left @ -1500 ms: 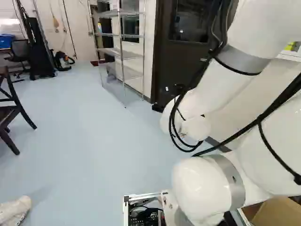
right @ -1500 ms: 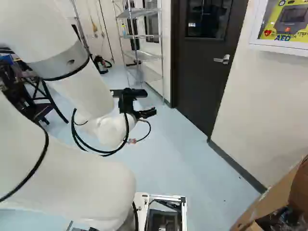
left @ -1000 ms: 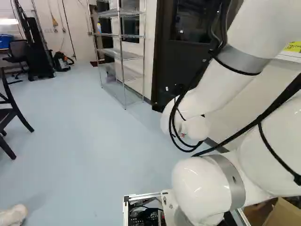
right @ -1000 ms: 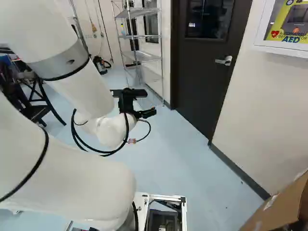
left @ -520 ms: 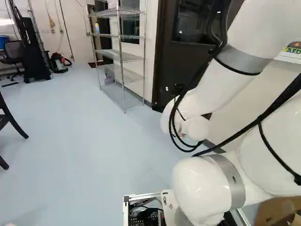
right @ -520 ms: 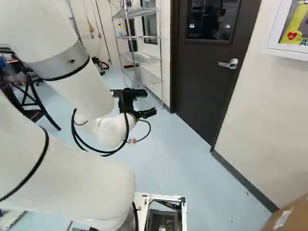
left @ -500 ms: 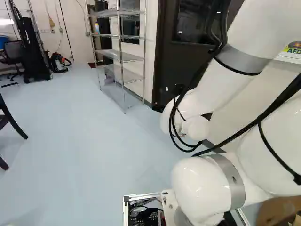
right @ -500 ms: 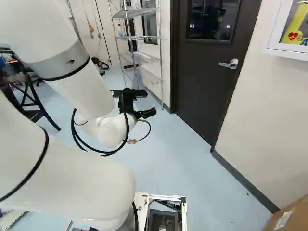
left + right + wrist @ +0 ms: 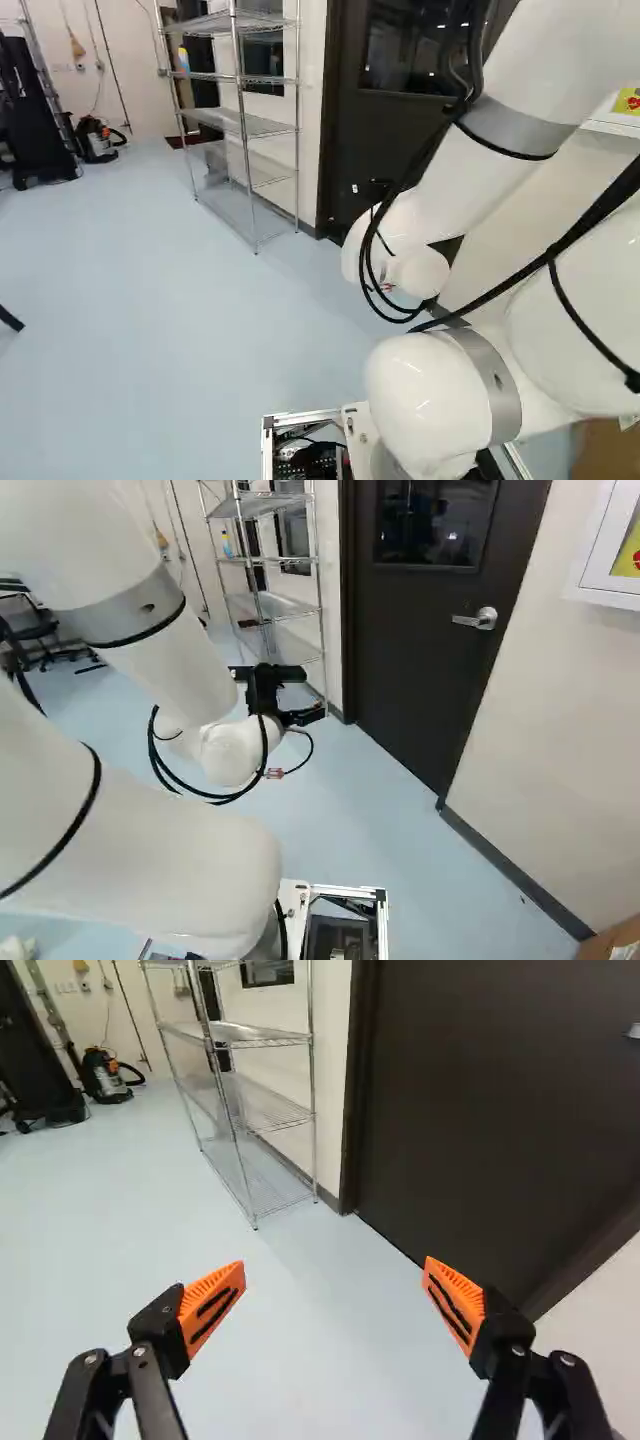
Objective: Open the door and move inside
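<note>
The dark brown door (image 9: 425,670) is seen shut in its frame, and by this door all other places can be told. In its upper part a window (image 9: 436,520) is set, and the silver lever handle (image 9: 475,619) is fitted below the window, near the door's edge on the side of the white wall cabinet (image 9: 598,565). The black gripper (image 9: 267,690) is held in front of the door and apart from it, to the left of it in the right base view. In the wrist view, the two fingers of the gripper (image 9: 336,1282) are spread wide, and between their orange pads (image 9: 212,1306) only the pale blue floor (image 9: 330,1360) is seen. The metal wire shelving unit (image 9: 235,122) is placed just beside the door, on the side away from the lever handle. Farther beyond the door, on the same side as this unit, a vacuum cleaner (image 9: 104,1076) is found on the floor. On the other side of the door, nearer to the base, a cardboard box (image 9: 610,940) is partly shown below the wall cabinet.
</note>
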Robot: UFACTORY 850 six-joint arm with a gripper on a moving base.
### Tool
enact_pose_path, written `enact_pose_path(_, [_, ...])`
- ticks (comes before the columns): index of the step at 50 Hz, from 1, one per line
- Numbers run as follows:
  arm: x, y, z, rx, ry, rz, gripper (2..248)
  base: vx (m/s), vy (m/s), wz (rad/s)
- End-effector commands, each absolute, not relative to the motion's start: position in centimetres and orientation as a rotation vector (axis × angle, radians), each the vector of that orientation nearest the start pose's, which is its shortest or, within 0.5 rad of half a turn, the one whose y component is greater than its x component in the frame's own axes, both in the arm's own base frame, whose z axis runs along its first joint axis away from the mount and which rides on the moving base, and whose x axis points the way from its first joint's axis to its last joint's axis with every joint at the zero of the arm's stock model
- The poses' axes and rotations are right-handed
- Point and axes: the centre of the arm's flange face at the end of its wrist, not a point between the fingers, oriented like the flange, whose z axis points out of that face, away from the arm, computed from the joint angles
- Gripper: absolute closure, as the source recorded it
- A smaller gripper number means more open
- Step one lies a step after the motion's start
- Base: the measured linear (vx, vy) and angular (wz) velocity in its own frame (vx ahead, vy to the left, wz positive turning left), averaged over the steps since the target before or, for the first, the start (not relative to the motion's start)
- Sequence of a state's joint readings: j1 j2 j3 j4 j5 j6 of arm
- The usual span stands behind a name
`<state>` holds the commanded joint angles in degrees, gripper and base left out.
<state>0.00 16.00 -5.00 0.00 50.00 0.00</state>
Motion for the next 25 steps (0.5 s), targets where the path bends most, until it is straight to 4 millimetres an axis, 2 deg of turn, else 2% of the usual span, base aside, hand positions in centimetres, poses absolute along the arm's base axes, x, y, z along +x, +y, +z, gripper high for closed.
enact_pose_path(25, [27.03, 0.0, 36.56, -2.558, 0.0, -1.824, 3, 0.219, 0.001, -0.277])
